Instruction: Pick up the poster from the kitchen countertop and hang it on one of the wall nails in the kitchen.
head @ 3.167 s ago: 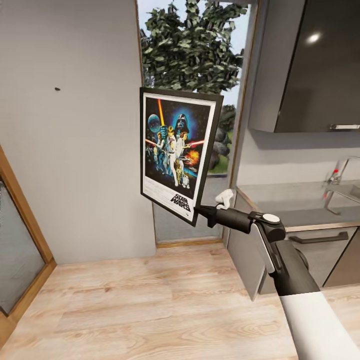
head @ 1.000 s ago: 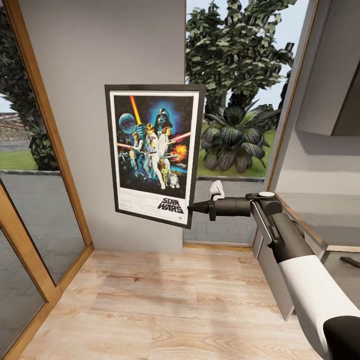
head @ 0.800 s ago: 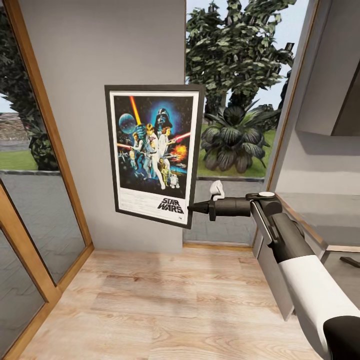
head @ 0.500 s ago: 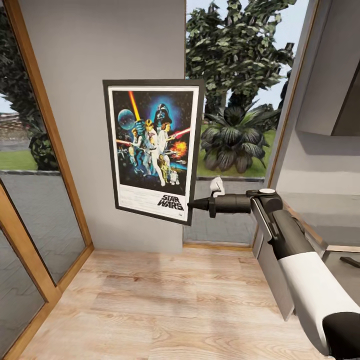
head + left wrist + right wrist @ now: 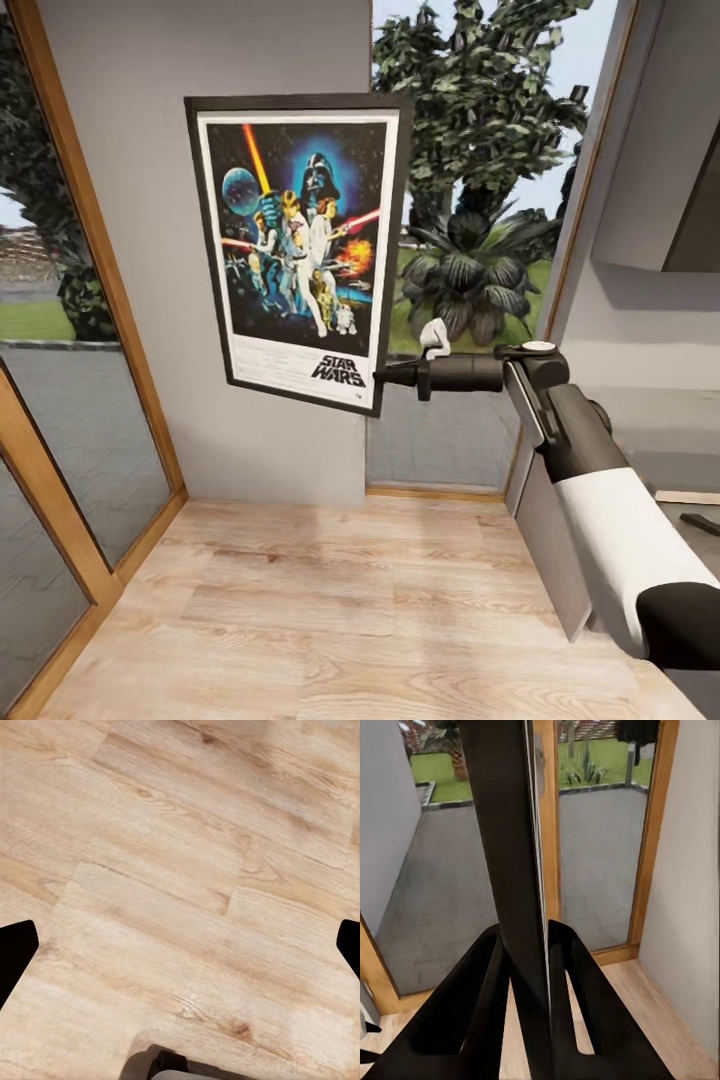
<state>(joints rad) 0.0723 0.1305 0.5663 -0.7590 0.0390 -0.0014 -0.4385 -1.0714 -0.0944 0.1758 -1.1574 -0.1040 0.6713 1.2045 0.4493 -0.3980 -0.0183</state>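
The framed Star Wars poster hangs upright in the air in front of the light-grey wall. My right gripper is shut on its lower right corner, arm stretched out level. In the right wrist view the poster runs edge-on as a dark strip pinched between the fingers of the right gripper. The wall nail is hidden or out of view. A strip of grey countertop lies at the right edge. My left gripper is open over the plank floor, its dark fingertips far apart.
A wood-framed glass door borders the wall on the left. A tall garden window stands to the wall's right. A wall cupboard hangs at upper right, and a cabinet side stands below the arm. Pale plank floor spreads below.
My right arm has lifted the poster higher along the wall and slightly left. Since the oldest frame the camera turned left, and the nail seen then is now not visible.
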